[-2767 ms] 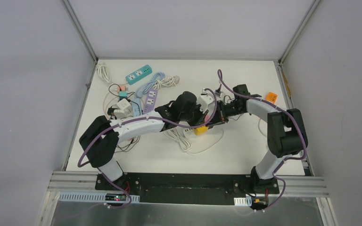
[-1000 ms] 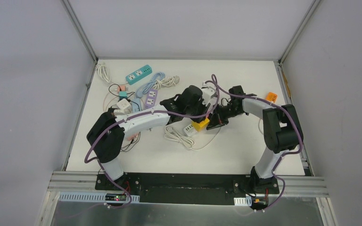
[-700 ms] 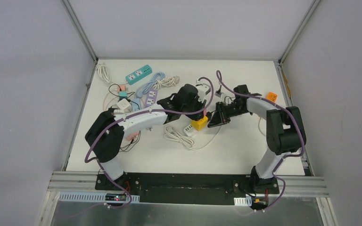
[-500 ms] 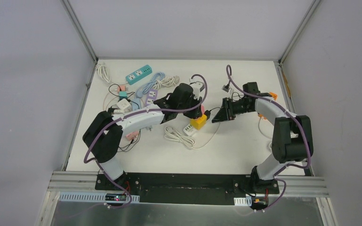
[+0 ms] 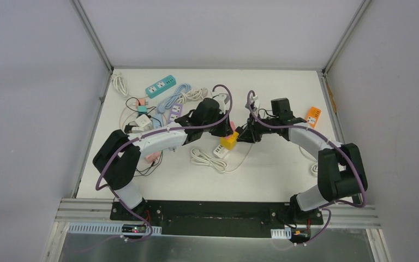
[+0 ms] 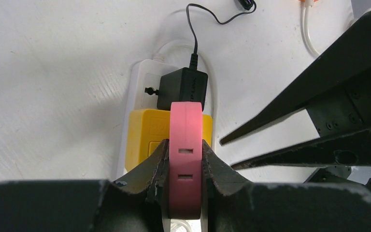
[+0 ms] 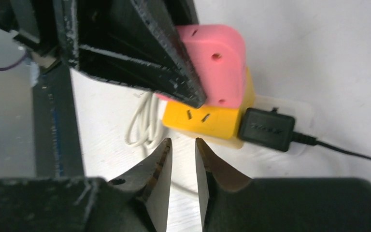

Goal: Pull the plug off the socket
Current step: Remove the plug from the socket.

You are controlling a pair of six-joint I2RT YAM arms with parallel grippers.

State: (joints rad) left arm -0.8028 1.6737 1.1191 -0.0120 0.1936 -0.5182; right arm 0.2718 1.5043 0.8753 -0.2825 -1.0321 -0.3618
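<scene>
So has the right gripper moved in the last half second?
Yes. Top view: the right gripper has shifted left, away from the orange adapter, which stayed put, toward the yellow socket block carrying the pink plug.

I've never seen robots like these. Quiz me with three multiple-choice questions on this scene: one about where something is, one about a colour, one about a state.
1. Where is the black charger?
A. Plugged in the white strip, next to the yellow cube
B. Lying unplugged on bare table
C. Hanging off the table edge

2. What colour is the piece that the left claw grips?
A. Blue
B. Pink
C. Green

3. How is the right claw?
A. Shut on a cord
B. Shut on the yellow cube
C. Slightly open, holding nothing

Answers:
1 A: the left wrist view shows it seated in the strip beside the cube.
2 B: the pink plug sits clamped between the fingers.
3 C: only the table and a white cord lying on it show in the gap between its fingers.
</scene>
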